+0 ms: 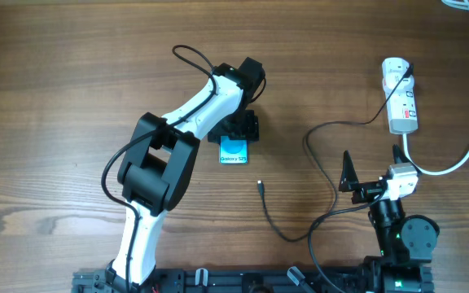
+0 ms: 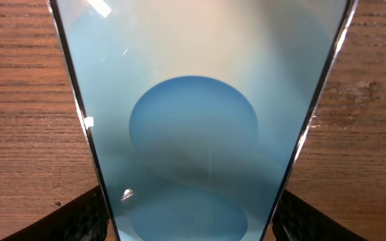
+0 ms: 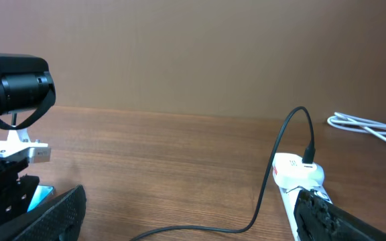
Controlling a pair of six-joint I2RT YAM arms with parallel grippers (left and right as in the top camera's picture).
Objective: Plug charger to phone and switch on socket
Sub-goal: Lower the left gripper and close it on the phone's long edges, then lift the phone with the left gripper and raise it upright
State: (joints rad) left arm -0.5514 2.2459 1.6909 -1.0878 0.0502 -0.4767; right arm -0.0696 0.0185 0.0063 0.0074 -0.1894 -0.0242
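The phone lies flat on the wooden table, its cyan screen up. My left gripper is over its far end; in the left wrist view the phone fills the space between both fingers, which press on its side edges. The charger cable runs from its black plug in the white socket in a loop to its free connector tip, which lies just right of and below the phone. My right gripper is open and empty, below the socket, with the cable lying to the left of its fingers.
The thick white cord leaves the socket's near end and curves up along the right edge; it also shows in the right wrist view. The left arm stands at the left of the right wrist view.
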